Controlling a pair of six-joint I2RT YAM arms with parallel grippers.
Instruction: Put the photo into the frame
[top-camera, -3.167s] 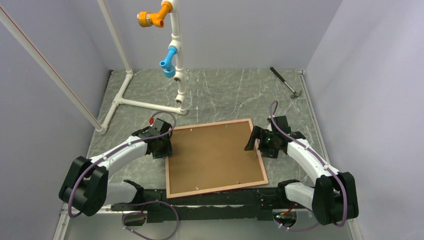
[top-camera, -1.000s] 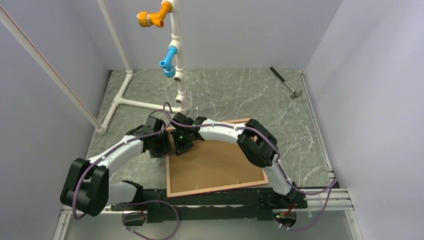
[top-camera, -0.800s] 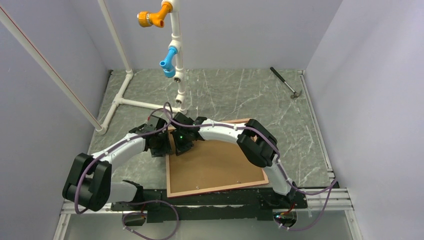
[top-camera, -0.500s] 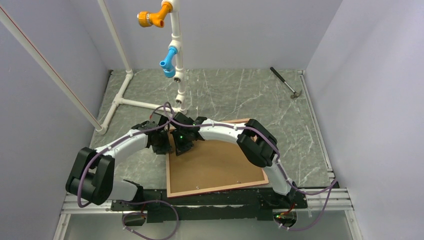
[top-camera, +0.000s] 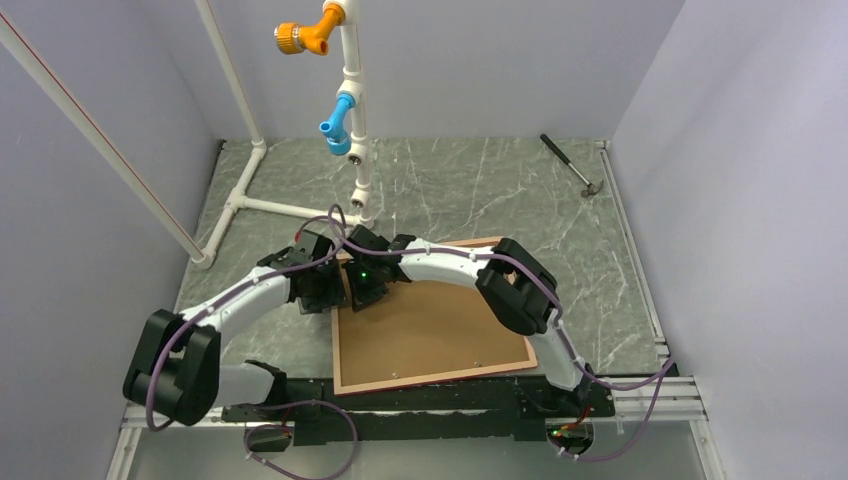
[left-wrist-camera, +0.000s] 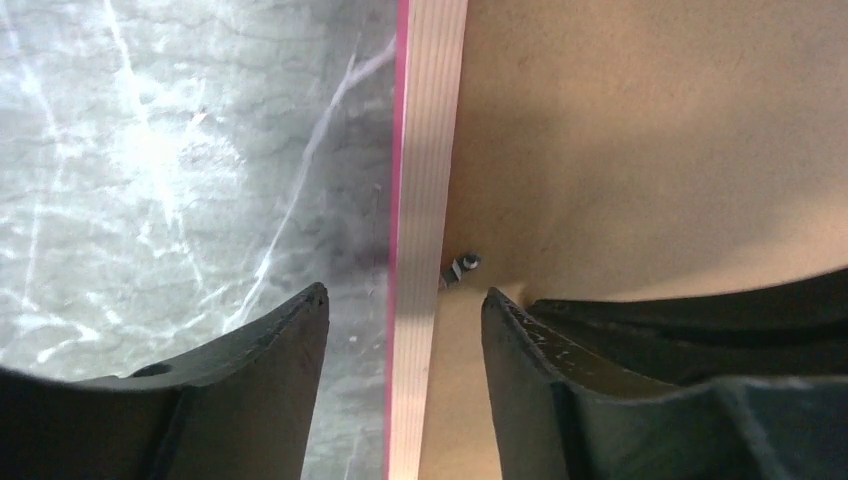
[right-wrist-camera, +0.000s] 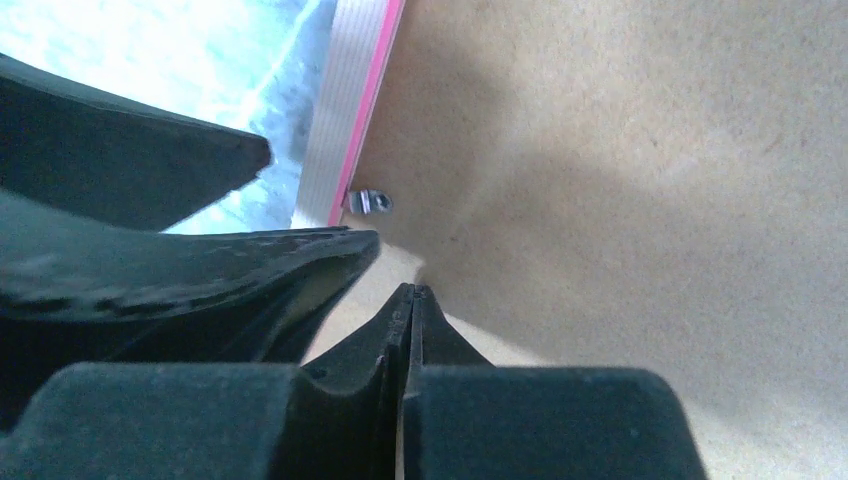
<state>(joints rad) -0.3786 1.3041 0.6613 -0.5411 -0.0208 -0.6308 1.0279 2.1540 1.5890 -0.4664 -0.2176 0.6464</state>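
Note:
The frame (top-camera: 430, 380) lies face down near the table's front, its pale back up, with a brown backing panel (top-camera: 430, 325) set in it. The photo is hidden. My left gripper (top-camera: 325, 290) is open astride the frame's left rail (left-wrist-camera: 425, 200), one finger over the table and the other over the panel (left-wrist-camera: 620, 130), with a gap on each side (left-wrist-camera: 405, 295). My right gripper (top-camera: 362, 292) reaches across the panel and is shut with nothing in it, its tips (right-wrist-camera: 411, 290) low over the panel (right-wrist-camera: 620, 150) beside a small metal clip (right-wrist-camera: 368, 201), also seen as the clip (left-wrist-camera: 460, 268).
A white pipe stand (top-camera: 355, 150) with orange and blue fittings rises just behind the frame, its base tubes running left. A hammer (top-camera: 572, 165) lies at the back right corner. A slanted white rod (top-camera: 100, 140) and pale walls close in the sides.
Since the oldest frame my right arm has swung from the frame's right side across to its left edge. Over the last second my left arm shifted slightly by the rail; the frame stayed put.

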